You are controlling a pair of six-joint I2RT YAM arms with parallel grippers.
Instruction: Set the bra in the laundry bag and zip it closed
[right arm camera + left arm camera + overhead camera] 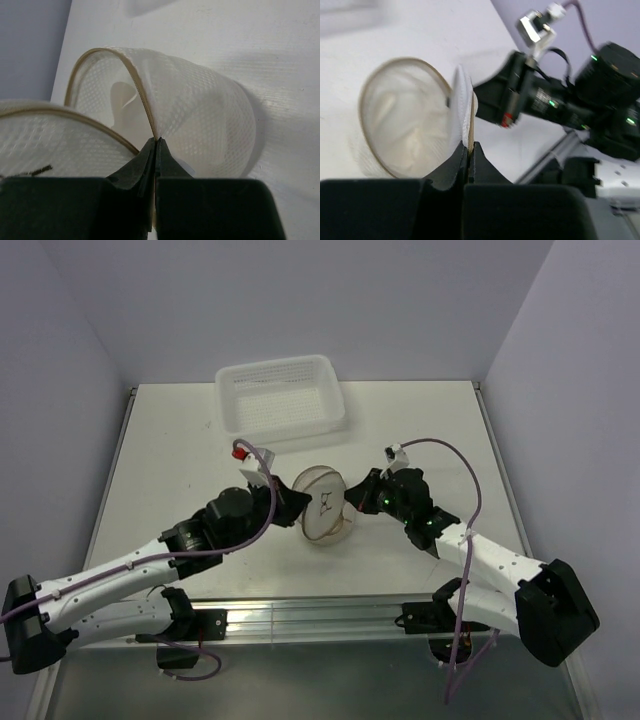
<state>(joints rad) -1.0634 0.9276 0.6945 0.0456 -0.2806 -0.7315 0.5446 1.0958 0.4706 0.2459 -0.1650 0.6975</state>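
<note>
From above: white table (170, 460), with white perforated plastic basket (280, 395), its edge seen at the left wrist, beyond the round beige mesh laundry bag (325, 508). Plain only at the wrists: soft white bra (122, 100) inside that bag, left gripper (471, 146) and right gripper (156, 141) each pinched shut on its rim.

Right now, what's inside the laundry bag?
Through the mesh of the laundry bag, folded white fabric shows, apparently the bra. Its cups and straps can't be made out; mesh and folds cover them.

Pale lavender walls (300, 300) enclose a white worktop (170, 450) on three sides. An aluminium rail (320, 612) runs along its near edge. The light is soft and even.
</note>
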